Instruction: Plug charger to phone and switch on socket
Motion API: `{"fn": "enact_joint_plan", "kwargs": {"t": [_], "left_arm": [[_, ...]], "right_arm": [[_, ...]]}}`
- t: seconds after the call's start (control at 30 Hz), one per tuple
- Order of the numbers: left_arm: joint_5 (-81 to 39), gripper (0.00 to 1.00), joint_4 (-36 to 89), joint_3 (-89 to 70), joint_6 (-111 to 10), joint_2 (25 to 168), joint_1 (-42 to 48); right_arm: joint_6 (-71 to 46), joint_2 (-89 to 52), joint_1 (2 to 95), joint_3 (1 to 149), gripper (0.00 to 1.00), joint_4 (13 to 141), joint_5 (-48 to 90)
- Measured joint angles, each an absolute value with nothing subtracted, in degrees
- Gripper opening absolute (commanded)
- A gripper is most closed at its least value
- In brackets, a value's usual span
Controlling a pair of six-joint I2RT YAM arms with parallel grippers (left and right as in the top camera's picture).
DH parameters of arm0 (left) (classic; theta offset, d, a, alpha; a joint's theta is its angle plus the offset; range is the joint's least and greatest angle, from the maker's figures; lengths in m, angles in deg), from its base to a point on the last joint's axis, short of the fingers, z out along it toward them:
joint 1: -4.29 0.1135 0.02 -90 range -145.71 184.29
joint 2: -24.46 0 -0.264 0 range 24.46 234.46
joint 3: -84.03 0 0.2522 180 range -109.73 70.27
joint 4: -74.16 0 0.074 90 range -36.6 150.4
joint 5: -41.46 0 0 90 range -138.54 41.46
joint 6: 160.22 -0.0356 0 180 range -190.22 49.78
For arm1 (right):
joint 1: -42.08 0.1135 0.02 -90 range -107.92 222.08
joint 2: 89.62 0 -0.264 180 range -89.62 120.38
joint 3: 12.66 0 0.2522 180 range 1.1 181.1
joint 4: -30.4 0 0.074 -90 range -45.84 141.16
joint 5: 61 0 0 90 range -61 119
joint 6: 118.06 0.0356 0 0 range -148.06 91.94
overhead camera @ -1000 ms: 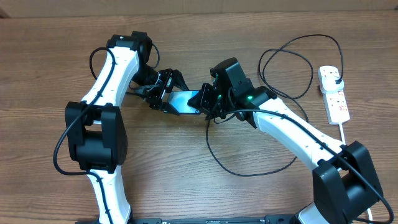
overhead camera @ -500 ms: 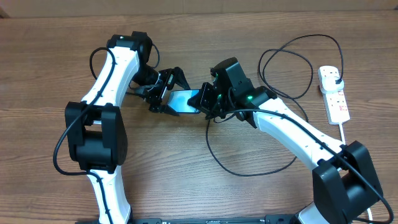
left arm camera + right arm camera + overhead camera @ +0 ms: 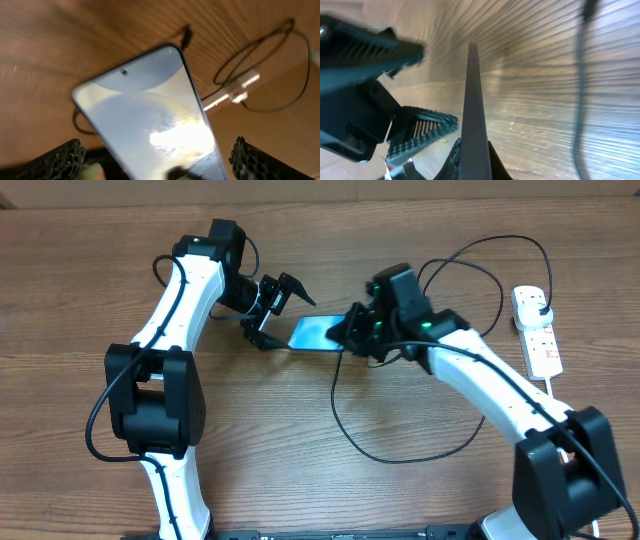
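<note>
Two claws meet at the slim, black-edged smartphone with a light-blue screen (image 3: 314, 332). The right gripper (image 3: 352, 338) is clamped on one end, and the left gripper (image 3: 287, 320) stands wide apart at the other, holding nothing. The thin black charger cable (image 3: 400, 461) loops loose, and its connector tip (image 3: 186, 36) seems to lie free, so I judge the plugging undone. Well off to the right, its plug sits at the small white power strip (image 3: 540, 335); I can't tell the switch's state. The brown wood-grain table (image 3: 80, 260) fills nearly everything, and little of the room shows.
</note>
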State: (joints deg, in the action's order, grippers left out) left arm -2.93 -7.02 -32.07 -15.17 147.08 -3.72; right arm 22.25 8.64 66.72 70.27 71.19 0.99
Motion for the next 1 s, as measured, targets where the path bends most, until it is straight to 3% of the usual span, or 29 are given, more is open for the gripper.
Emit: {"fn": "enact_joint_plan", "kwargs": {"t": [0.3, 0.47, 0.7, 1.0], "left_arm": [[8.6, 0.93, 1.9, -32.2, -36.6, 147.1, -3.7], [18.4, 0.91, 13.0, -32.2, -40.7, 147.1, -3.7], [23.9, 0.87, 30.1, -32.4, -31.0, 147.1, -3.7], [19.6, 0.84, 45.1, -32.5, -9.0, 147.1, -3.8]], "right_arm": [[21.9, 2.4, 59.0, 70.0, 0.04, 67.6, 0.8], [28.7, 1.9, 57.4, 70.0, 0.04, 58.2, 1.8], [47.9, 1.9, 59.3, 70.0, 0.04, 48.7, 10.9], [63.4, 1.9, 67.2, 70.0, 0.04, 45.4, 25.7]]}}
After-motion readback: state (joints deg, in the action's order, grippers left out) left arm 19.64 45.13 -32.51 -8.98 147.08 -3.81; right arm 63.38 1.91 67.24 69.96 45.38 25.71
